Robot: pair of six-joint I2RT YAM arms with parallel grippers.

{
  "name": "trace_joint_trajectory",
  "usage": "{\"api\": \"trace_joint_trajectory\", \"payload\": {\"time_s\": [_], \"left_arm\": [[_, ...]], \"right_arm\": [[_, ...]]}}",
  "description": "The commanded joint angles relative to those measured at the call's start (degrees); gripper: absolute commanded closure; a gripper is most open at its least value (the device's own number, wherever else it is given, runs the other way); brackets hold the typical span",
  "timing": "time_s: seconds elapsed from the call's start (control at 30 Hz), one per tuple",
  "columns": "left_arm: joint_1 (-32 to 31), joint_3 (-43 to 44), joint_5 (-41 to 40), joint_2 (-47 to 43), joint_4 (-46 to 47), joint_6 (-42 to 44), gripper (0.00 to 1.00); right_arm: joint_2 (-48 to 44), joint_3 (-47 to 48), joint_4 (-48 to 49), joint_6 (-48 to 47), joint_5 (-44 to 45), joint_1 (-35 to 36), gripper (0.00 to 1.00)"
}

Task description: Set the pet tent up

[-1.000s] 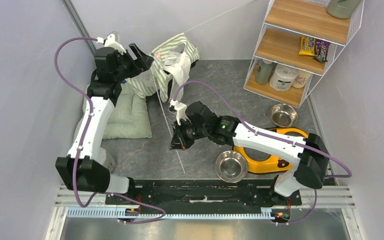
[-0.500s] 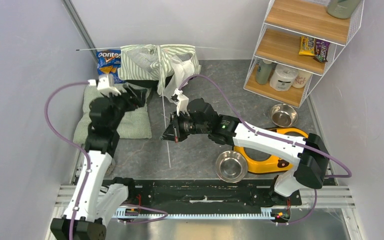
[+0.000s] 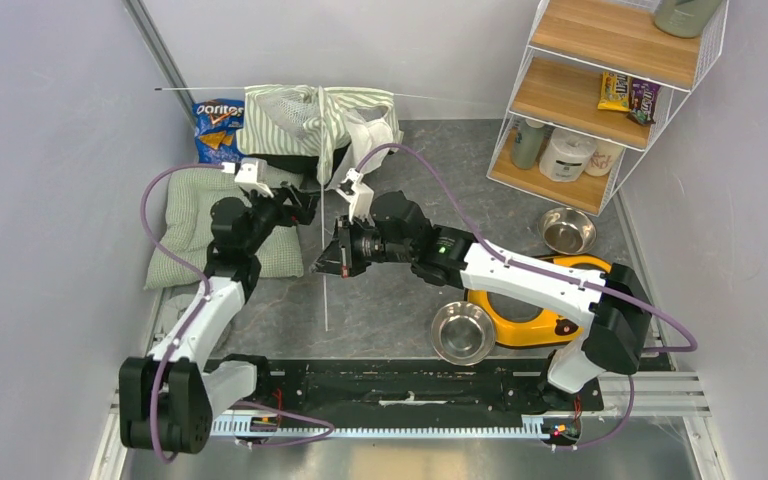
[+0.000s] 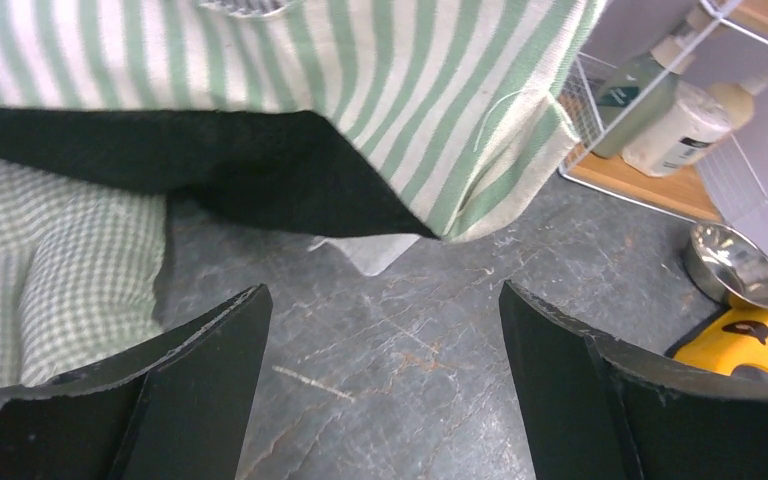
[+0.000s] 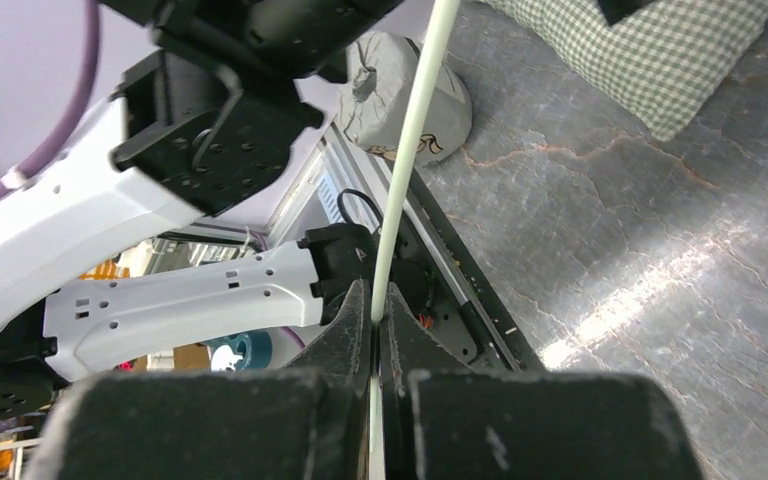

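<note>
The pet tent (image 3: 300, 120), green-and-white striped with mesh, lies slumped against the back wall; its striped cloth and black base fill the top of the left wrist view (image 4: 360, 90). One thin pole (image 3: 324, 300) runs from the tent toward the near edge. My right gripper (image 3: 326, 262) is shut on it, and the wrist view shows the pole (image 5: 415, 120) pinched between the closed tips (image 5: 371, 300). My left gripper (image 3: 305, 205) hovers just in front of the tent, wide open (image 4: 382, 290) over bare floor, holding nothing.
A pale green cushion (image 3: 200, 230) lies left, partly under the left arm. A chip bag (image 3: 217, 128) stands behind it. Two steel bowls (image 3: 463, 332) (image 3: 567, 230) and a yellow bowl holder (image 3: 520, 310) sit right. A wire shelf (image 3: 600, 90) fills the far right corner.
My left arm has drawn back from the tent to just over the cushion's edge, uncovering the chip bag. The tent has settled flatter against the wall. The right gripper shifted left with the pole.
</note>
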Motion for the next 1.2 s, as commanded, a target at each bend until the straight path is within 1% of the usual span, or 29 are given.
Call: {"api": "trace_joint_trajectory", "payload": {"time_s": [0.0,0.03,0.1,0.2,0.43,0.6,0.77,0.87,0.93,1.0,1.1,1.13,1.17], "left_arm": [[-0.3,0.2,7.8,4.6,16.7,3.7,0.09],[-0.3,-0.8,9.2,5.4,20.1,4.1,0.10],[-0.4,-2.8,9.4,6.2,26.3,4.3,0.10],[-1.2,-4.1,10.3,8.9,32.5,4.2,0.11],[-4.4,-3.9,5.2,14.9,39.3,7.1,0.13],[-6.5,-2.5,2.7,18.2,41.4,9.7,0.19],[-7.1,-2.9,1.6,19.6,42.6,12.1,0.35],[-7.1,-3.9,1.7,19.7,44.1,13.4,0.49],[-7.1,-4.0,1.7,19.7,44.0,13.7,0.56],[-7.1,-3.9,1.5,19.6,43.7,13.7,0.64],[-7.1,-3.4,1.6,19.3,42.3,13.7,0.81],[-7.1,-3.3,1.8,19.3,42.0,13.8,0.92],[-7.1,-3.2,1.8,19.1,41.6,13.7,0.98]], "right_arm": [[0.9,3.5,5.9,-0.8,1.9,-0.7,1.00],[1.0,3.8,6.2,-0.5,1.5,-0.7,1.00],[1.2,4.3,6.4,-0.2,0.8,-0.7,1.00],[1.1,5.0,5.4,-0.7,0.0,-0.7,1.00],[0.3,4.9,5.4,-0.7,-1.0,-0.7,1.00],[-0.1,4.5,5.5,-0.8,-1.8,-0.7,1.00],[-0.3,4.3,5.6,-0.7,-1.8,-0.7,1.00],[-0.4,4.4,5.7,-0.6,-1.7,-0.7,1.00],[-0.5,4.3,5.7,-0.8,-1.5,-0.7,1.00],[-0.6,4.3,5.7,-0.9,-1.5,-0.7,1.00],[-0.8,4.0,5.7,-1.1,-1.2,-0.7,1.00],[-0.7,3.9,5.7,-1.1,-1.1,-0.7,1.00],[-0.9,3.9,5.5,-1.3,-0.9,-0.7,1.00]]}}
